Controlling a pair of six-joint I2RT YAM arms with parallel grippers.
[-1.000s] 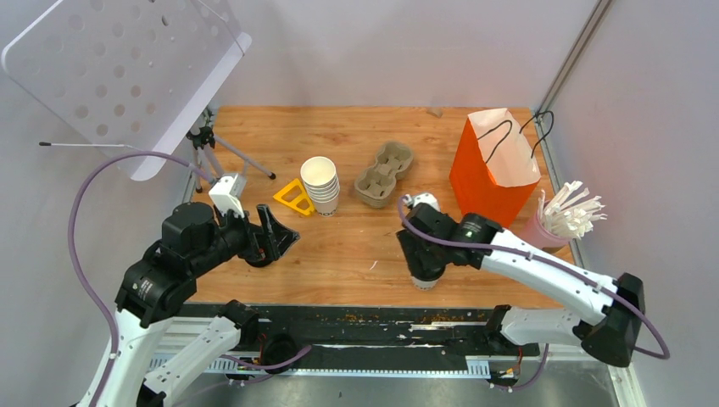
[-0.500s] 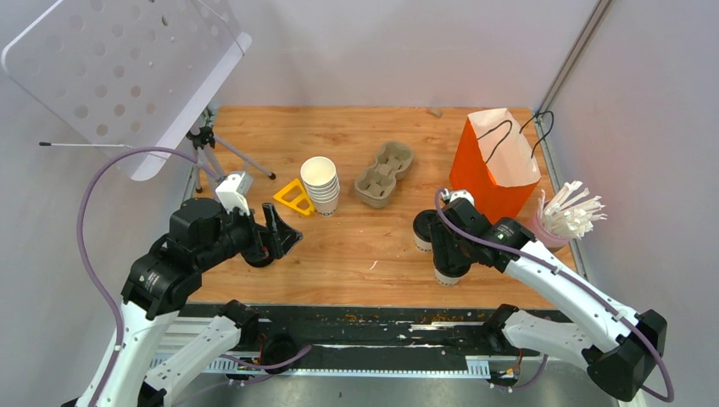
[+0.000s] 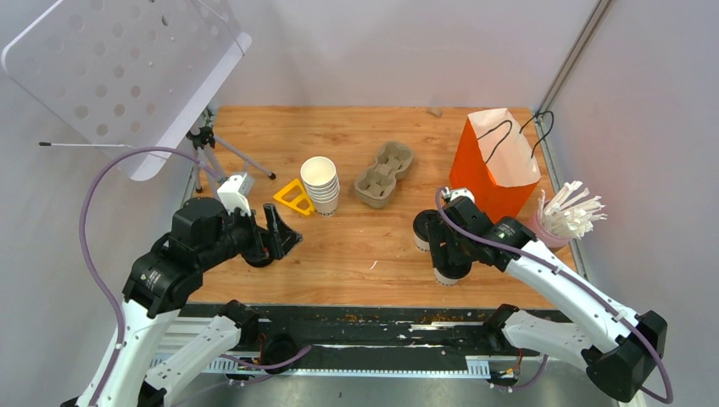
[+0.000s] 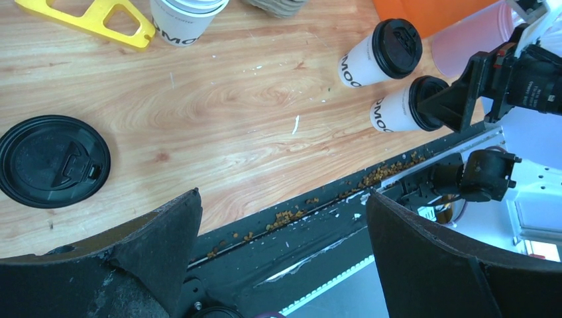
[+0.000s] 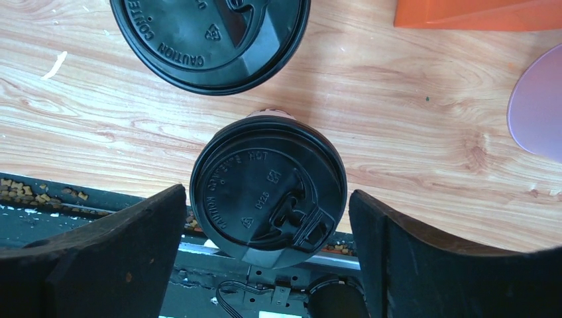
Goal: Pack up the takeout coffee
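Note:
Two lidded takeout coffee cups stand near the front right of the table. One white cup with a black lid stands upright between my right gripper's fingers; a thin gap shows on each side of the lid. That cup sits close to the table's front edge, under my right gripper, which is open. The second lidded cup stands just behind and to the left of it, and its lid shows in the right wrist view. My left gripper hangs open and empty over the front left.
An orange paper bag stands open behind the right arm. A pink cup of straws is at the right edge. A cardboard cup carrier, a stack of lidless cups and a yellow piece sit mid-table. A loose black lid lies by the left gripper.
My right arm carried the lidded cup to the right along the front edge, then its jaws widened off the cup. The left arm shifted only slightly.

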